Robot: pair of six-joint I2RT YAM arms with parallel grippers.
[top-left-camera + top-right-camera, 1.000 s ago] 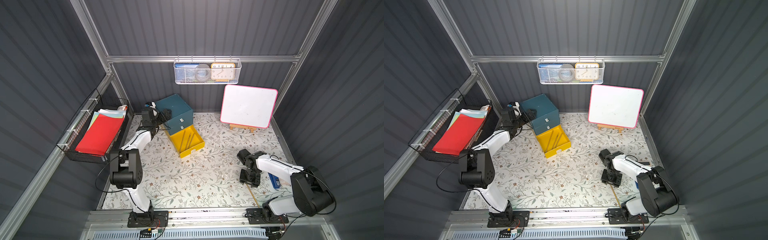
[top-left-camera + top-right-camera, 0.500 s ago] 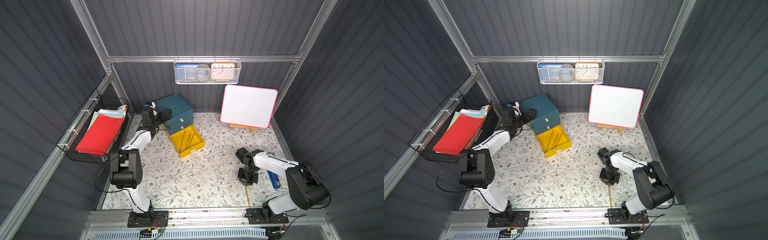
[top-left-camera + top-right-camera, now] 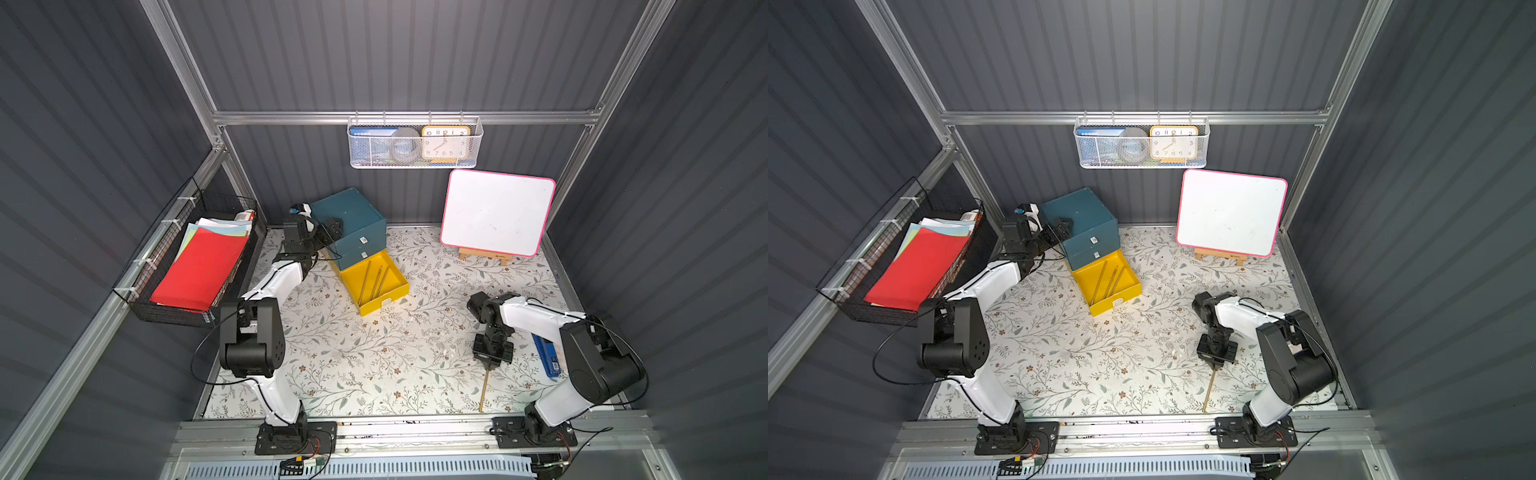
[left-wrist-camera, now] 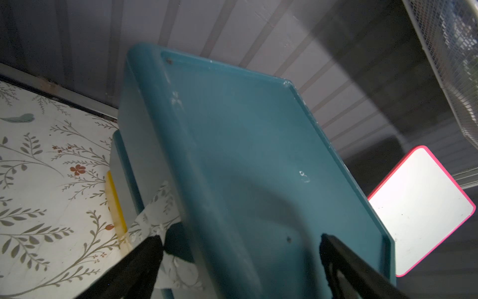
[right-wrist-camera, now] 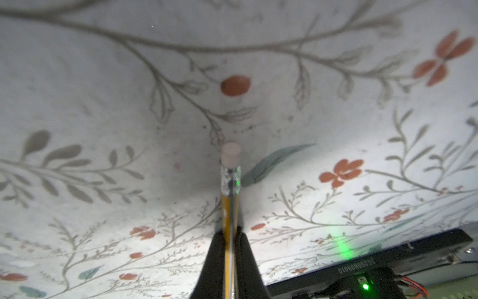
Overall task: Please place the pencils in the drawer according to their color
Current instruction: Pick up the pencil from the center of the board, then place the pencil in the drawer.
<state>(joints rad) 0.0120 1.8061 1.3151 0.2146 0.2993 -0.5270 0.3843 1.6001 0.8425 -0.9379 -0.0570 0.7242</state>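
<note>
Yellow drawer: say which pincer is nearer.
Left. The left pincer straddles the teal cabinet above the yellow drawer; the right pincer is across the table, shut on a yellow pencil.

the floral table (image 3: 374, 353) lay open between the pulled-out yellow drawer (image 3: 376, 306) and the right gripper (image 3: 489, 365), with what looked like a blue case (image 3: 547, 357) crowding its outer side.

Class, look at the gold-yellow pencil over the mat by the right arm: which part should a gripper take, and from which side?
Grip the gold-yellow pencil on its shaft just behind the metal ferrule, coming from above with the jaws across its thin width: it is already held up, its point slanting down toward the mat. The right gripper is shut on it there.
</note>
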